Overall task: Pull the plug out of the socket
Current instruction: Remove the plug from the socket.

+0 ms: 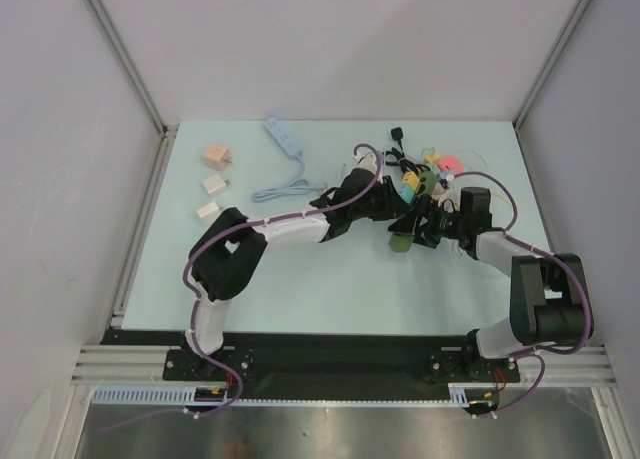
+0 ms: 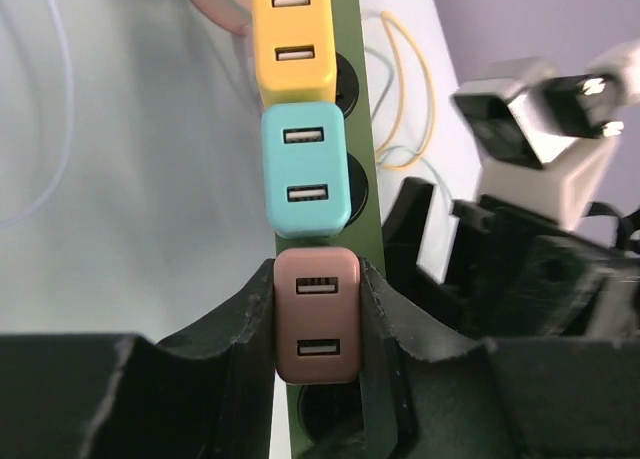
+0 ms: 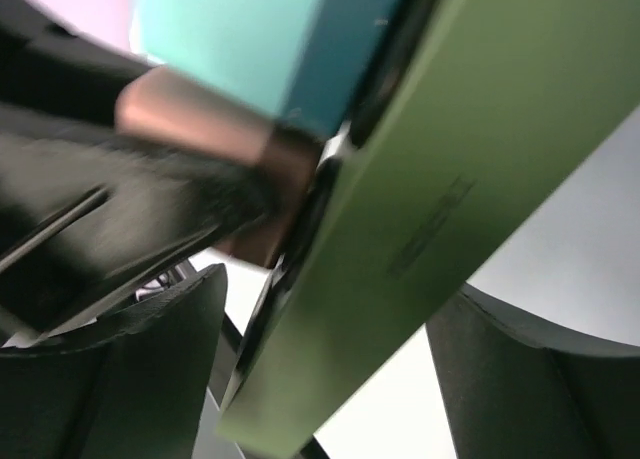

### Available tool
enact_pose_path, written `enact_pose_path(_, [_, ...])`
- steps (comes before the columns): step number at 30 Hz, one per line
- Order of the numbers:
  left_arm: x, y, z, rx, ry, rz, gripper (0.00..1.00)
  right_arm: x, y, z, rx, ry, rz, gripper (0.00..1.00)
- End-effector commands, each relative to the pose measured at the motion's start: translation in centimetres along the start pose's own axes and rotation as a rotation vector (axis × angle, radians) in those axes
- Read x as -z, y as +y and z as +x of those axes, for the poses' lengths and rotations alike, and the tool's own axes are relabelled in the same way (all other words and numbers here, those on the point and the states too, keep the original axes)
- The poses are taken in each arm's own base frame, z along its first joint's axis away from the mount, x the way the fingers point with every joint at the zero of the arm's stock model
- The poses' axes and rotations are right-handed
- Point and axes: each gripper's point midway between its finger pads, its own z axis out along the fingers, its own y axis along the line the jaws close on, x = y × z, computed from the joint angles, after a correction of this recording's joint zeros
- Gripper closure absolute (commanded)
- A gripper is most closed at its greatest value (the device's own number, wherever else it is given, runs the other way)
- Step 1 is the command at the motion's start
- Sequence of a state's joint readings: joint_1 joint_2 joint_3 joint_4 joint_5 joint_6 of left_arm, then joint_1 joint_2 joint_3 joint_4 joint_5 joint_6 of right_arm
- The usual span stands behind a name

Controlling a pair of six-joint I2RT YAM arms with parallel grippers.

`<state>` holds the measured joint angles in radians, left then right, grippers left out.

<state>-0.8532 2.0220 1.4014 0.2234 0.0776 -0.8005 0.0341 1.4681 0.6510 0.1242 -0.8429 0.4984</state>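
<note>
A green socket strip (image 2: 367, 99) carries a row of USB plugs: yellow (image 2: 292, 34), teal (image 2: 305, 164) and, nearest me, a dusty-pink plug (image 2: 317, 314). My left gripper (image 2: 317, 279) is shut on the pink plug, one black finger pressed to each side. In the right wrist view the strip (image 3: 440, 179) runs slantwise between the fingers (image 3: 130, 379) of my right gripper (image 3: 335, 369), which stand apart from it with gaps, open. The pink plug (image 3: 200, 119) and teal plug (image 3: 230, 39) show above. From the top, both grippers meet at the strip (image 1: 400, 244) mid-table.
A pale blue power strip (image 1: 283, 137) with its cable lies at the back. A peach adapter (image 1: 216, 157) and two white adapters (image 1: 214, 184) sit at the left. A black plug (image 1: 398, 134), a pink block (image 1: 450, 164) and loose cables crowd behind the strip.
</note>
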Motion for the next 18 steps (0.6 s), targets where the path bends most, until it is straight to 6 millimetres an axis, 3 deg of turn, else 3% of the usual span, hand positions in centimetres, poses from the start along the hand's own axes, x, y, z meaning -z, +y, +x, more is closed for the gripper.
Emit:
enact_pose_path(1, [1.9, -10.1, -7.1, 0.019, -0.222, 0.265, 1.0, -0.5, -0.6, -1.2, -0.038, -0.044, 0.062, 0.19])
enact_pose_path(6, [1.7, -11.2, -7.1, 0.035, -0.229, 0.289, 1.0, -0.6, -1.1, -1.4, -0.045, -0.048, 0.09, 0.3])
enact_pose_path(7, [1.7, -11.5, -6.8, 0.036, -0.225, 0.295, 1.0, -0.5, -1.2, -1.5, -0.039, -0.054, 0.093, 0.43])
enact_pose_path(9, [1.8, -11.9, -6.7, 0.036, -0.224, 0.301, 1.0, -0.2, -1.8, -1.8, -0.048, -0.067, 0.105, 0.57])
enact_pose_path(10, [1.8, -12.0, -6.5, 0.035, -0.222, 0.303, 1.0, 0.0, -2.1, -1.9, -0.051, -0.07, 0.108, 0.72])
enact_pose_path(12, [2.2, -12.0, -6.5, 0.034, -0.226, 0.302, 1.0, 0.8, -3.0, -2.7, -0.069, -0.098, 0.118, 0.86])
enact_pose_path(13, [2.3, -11.9, -6.5, 0.035, -0.227, 0.301, 1.0, 1.1, -3.2, -2.9, -0.071, -0.106, 0.121, 1.0])
enact_pose_path(17, [3.7, -12.0, -7.2, 0.046, -0.261, 0.298, 1.0, 2.6, -4.3, -4.0, -0.073, -0.151, 0.147, 1.0])
enact_pose_path(18, [3.8, -11.3, -6.6, 0.059, -0.256, 0.284, 1.0, 2.9, -4.5, -4.0, -0.068, -0.155, 0.159, 1.0])
